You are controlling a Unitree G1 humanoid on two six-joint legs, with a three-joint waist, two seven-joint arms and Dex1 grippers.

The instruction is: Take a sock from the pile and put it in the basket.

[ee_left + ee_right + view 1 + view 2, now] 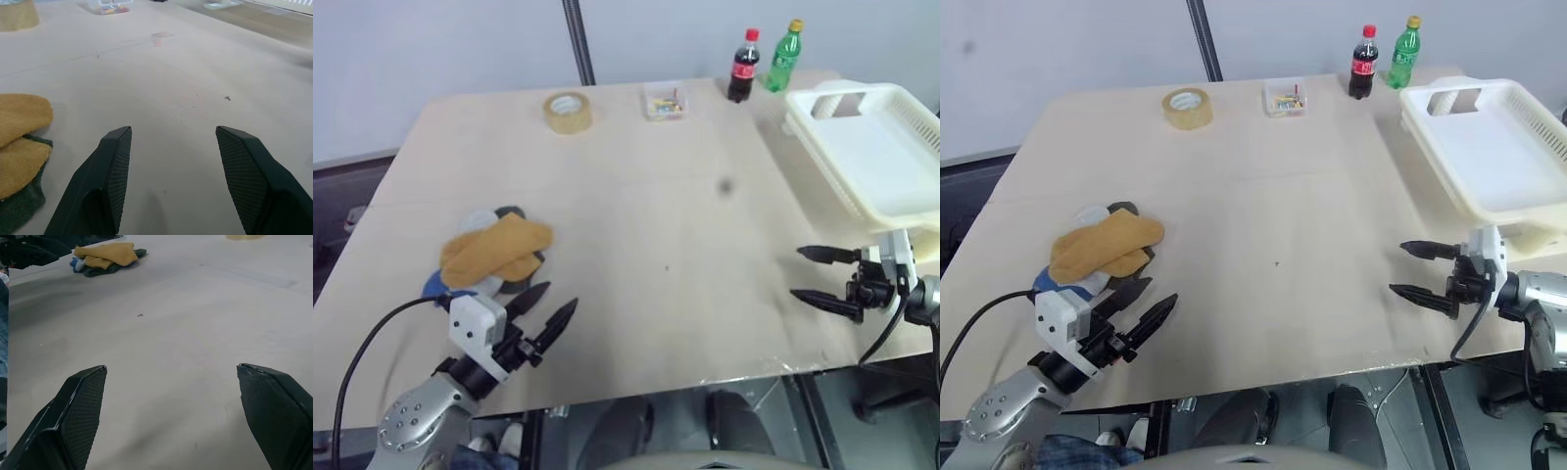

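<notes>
Your left hand (548,311) is partly open and holds nothing, just beside the pile (494,252) near the counter's (646,225) left front edge. Your right hand (815,276) is wide and empty too, below the basket (871,157). Bare counter lies between them.

Tape roll (568,111), clear box (664,102), two bottles (742,67) along the table's (656,225) far edge.

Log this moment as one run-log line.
left gripper: part open, empty, beside pile | right gripper: open, empty, near basket | basket: no sock | step: not yet grasped
</notes>
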